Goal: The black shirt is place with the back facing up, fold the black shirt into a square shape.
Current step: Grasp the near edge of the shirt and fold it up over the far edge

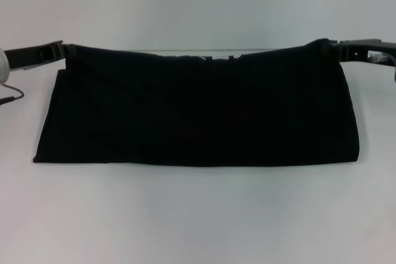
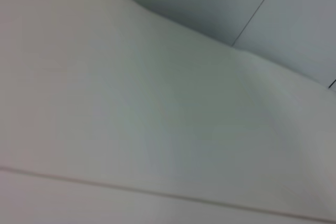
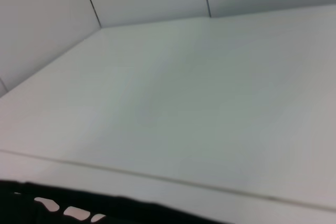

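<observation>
The black shirt (image 1: 198,109) is seen in the head view as a wide, flat band lying across the white desk (image 1: 198,221), its near edge resting on the desk and its far edge raised and stretched between the two arms. The left tool (image 1: 62,49) is placed at the far left corner of the cloth and the right tool (image 1: 337,47) at the far right corner; each appears to be clamped on its corner, since the far edge is held taut between them, though the fingers themselves cannot be made out clearly. In the right wrist view only a strip of the dark cloth (image 3: 105,211) is shown against the desk, and in the left wrist view nothing but desk and wall is shown.

A lengthwise fold is judged to be in hand, with the far edge lifted. For the next move, both corners would need to be carried evenly away from the near edge, kept level, so that the layers are laid flat without wrinkles.
</observation>
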### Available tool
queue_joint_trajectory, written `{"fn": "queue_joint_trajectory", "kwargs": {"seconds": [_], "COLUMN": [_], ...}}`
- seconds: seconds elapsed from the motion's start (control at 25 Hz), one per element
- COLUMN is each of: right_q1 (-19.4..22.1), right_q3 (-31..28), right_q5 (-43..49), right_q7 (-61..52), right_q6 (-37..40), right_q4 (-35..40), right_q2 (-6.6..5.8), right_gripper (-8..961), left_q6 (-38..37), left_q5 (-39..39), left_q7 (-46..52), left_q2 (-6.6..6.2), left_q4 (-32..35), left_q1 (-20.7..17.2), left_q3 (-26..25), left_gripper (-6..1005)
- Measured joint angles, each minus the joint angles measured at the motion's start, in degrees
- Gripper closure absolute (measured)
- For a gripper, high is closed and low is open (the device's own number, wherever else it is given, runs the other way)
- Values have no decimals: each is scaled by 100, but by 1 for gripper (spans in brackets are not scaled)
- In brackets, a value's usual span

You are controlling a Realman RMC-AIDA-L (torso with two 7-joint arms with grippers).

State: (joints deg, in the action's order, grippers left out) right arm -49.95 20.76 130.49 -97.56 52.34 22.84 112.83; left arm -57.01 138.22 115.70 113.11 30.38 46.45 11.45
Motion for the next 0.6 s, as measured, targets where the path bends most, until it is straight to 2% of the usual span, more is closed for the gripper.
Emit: {"fn": "queue_joint_trajectory", "kwargs": {"seconds": [0.32, 0.6], "right_q1": [-200, -245], "right_q3": [50, 88], "right_q5": [-7, -7], "right_q7": [-1, 6], "right_q6": [-374, -447], "right_q4": [-48, -71], "right_q2": [-7, 32], "right_gripper": [912, 912], "left_q6": [121, 270], "left_q5": [-80, -86], "left_q7": [-22, -25], "left_q2": [4, 68], "left_q4": [63, 45], "left_q1": [74, 91], "left_q3": [17, 91], "left_gripper": [874, 869]}}
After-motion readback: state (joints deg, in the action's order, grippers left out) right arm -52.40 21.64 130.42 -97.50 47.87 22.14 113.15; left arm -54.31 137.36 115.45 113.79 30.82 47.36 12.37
